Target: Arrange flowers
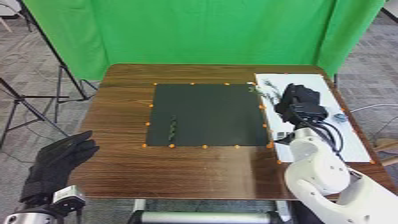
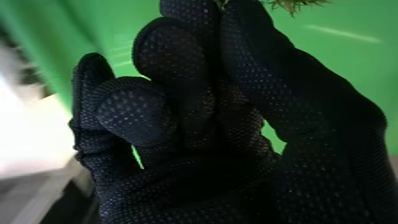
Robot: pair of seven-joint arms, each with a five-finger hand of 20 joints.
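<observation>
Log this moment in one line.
Right hand pinching greenery over white sheet | left hand closed by table | green stem on black mat

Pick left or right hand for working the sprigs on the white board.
Right, likely: right hand over the white board, by the sprigs; left hand at left edge of the table.

Behind the brown surface [image 1: 115, 155], a green curtain [image 1: 213, 30]. Left of the surface, black stands [image 1: 63, 65]. Around the surface, grey carpet [image 1: 27, 55]. Right of the surface, a pale cable [image 1: 378, 105].
</observation>
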